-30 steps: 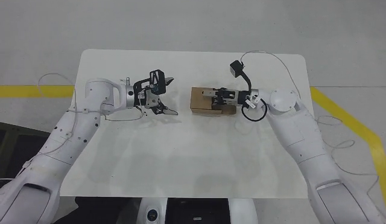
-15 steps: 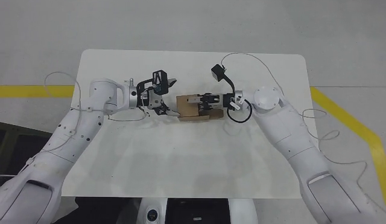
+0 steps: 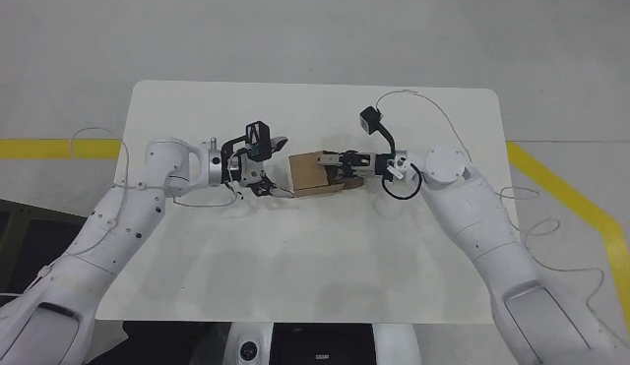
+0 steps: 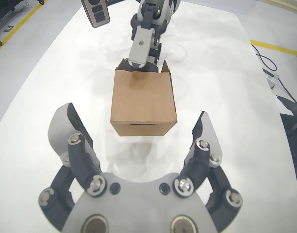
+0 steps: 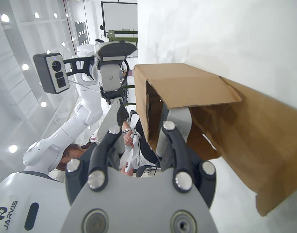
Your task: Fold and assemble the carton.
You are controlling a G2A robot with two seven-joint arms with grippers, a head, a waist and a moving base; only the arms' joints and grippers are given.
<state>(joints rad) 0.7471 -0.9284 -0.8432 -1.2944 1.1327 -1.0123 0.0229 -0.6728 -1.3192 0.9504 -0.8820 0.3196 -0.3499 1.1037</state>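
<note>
From above, the carton (image 3: 310, 173) is held up in the air over the middle of the white table (image 3: 197, 267), between the two arms. The left gripper (image 3: 281, 168) is just to the left of it, fingers spread wide, touching nothing. The right gripper (image 3: 343, 162) comes in from the right and reaches into the carton's open end.

In the left wrist view, the left gripper (image 4: 136, 109) stands spread, with the closed brown end of the carton (image 4: 143, 98) just beyond its tips and apart from them. On the carton's far side the right gripper (image 4: 138, 66) has one finger lying along the top wall.

In the right wrist view, the right gripper (image 5: 146, 112) pinches a wall of the carton (image 5: 187, 83), one finger inside the open mouth and one outside. A long flap sticks out in the air, clear of the table.
</note>
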